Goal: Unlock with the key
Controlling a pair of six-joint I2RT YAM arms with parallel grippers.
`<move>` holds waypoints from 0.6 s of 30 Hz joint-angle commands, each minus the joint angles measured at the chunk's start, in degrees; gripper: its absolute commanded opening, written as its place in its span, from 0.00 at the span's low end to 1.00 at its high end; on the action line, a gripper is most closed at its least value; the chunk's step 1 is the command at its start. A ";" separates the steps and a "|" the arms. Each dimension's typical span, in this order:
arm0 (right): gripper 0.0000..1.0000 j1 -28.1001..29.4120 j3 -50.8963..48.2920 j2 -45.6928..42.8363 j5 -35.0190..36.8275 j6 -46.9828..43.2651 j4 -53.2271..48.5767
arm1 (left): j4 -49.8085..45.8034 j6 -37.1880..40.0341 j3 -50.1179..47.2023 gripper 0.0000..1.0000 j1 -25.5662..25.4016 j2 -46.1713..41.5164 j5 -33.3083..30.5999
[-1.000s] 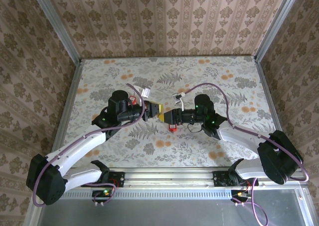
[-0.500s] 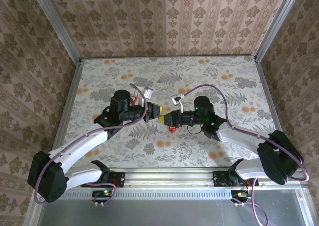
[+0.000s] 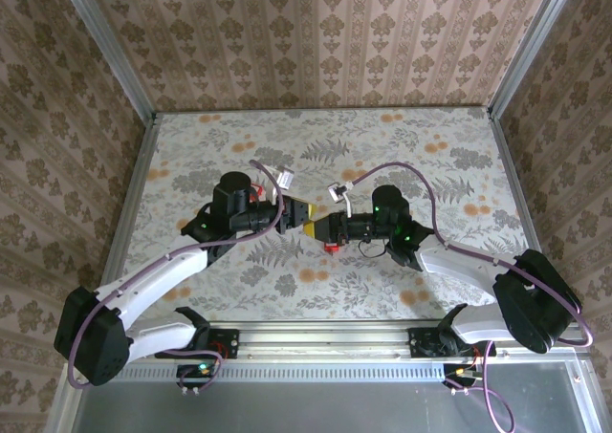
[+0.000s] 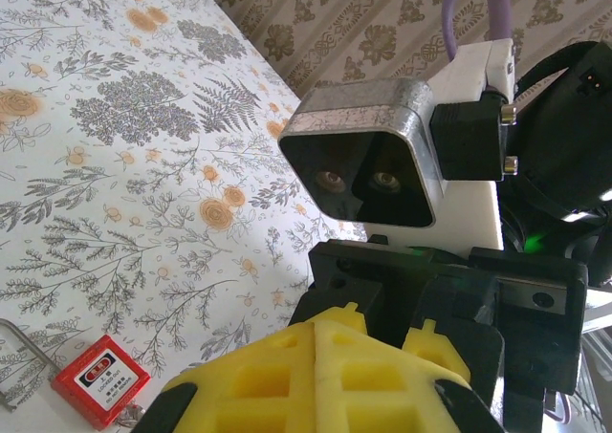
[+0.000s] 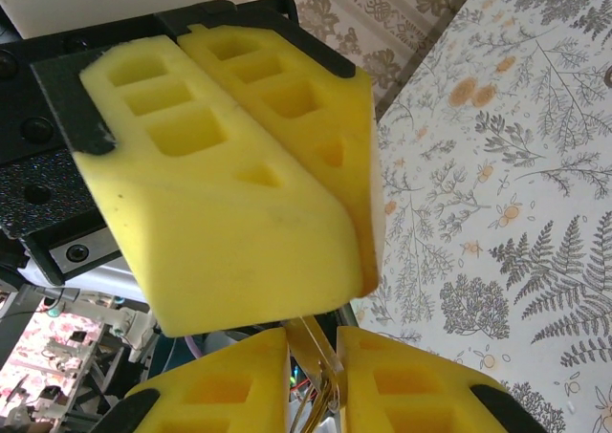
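- right gripper [image 5: 313, 357]: yellow fingers narrow, part open around a thin brass key [image 5: 304, 333] held off the table [image 3: 449, 261] by the left;
- left gripper [image 4: 316, 337]: fingers pressed together, tip to tip with the right;
- red padlock [image 4: 100, 393]: lies on the table just beneath them.

Robot test cell, lab-type. Walls [image 3: 316, 41] are flat wallpapered panels set in bare aluminium posts [image 3: 105, 46], boxing in a table [image 3: 459, 156] under floral-print cover. Two arms [image 3: 153, 280] bolted to a metal rail [image 3: 325, 340] at the near edge. Purple cables [image 3: 435, 199] run exposed.
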 commanded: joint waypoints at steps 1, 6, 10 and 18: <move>0.19 0.26 -0.36 -1.41 0.06 0.20 2.90 | 1.49 0.17 0.52 0.00 0.34 0.55 0.14; 0.23 0.23 -0.46 -1.84 0.88 0.27 2.63 | 3.08 -1.06 -0.95 0.00 0.75 0.29 -0.18; 0.23 0.20 -0.54 -1.97 1.18 0.45 2.81 | 5.49 -2.66 -2.56 0.00 1.21 0.38 0.32; 0.24 -0.21 -0.83 -2.30 1.93 0.71 2.76 | 7.93 -4.59 -4.53 0.00 1.65 0.11 1.42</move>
